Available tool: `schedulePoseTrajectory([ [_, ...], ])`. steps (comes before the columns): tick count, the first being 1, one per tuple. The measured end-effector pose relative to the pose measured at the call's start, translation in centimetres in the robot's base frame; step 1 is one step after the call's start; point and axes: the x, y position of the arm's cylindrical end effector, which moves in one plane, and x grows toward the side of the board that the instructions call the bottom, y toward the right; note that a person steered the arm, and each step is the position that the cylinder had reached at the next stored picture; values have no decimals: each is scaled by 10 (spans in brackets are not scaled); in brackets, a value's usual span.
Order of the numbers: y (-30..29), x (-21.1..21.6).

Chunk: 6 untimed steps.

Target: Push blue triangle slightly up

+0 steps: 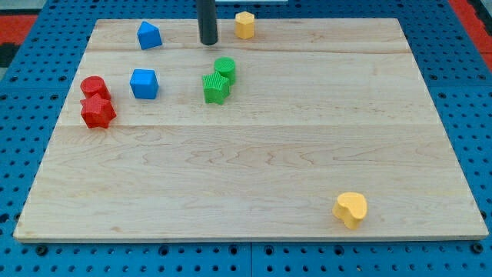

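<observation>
The blue triangle (149, 35) sits near the view's top left of the wooden board (254, 154). My tip (208, 42) is the lower end of a dark rod at the view's top centre, to the right of the blue triangle and apart from it. A blue cube (144, 83) lies below the triangle.
A yellow block (244, 25) sits right of my tip at the top edge. A green cylinder (225, 68) and green star (216, 88) touch below my tip. A red cylinder (94, 87) and red star (98, 111) sit at the left. A yellow heart (350, 209) lies at the bottom right.
</observation>
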Motion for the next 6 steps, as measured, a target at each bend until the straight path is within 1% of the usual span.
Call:
schedulePoseTrajectory([
  [1, -53, 0],
  [3, -141, -6],
  [4, -142, -25],
  [5, -137, -33],
  [6, -159, -23],
])
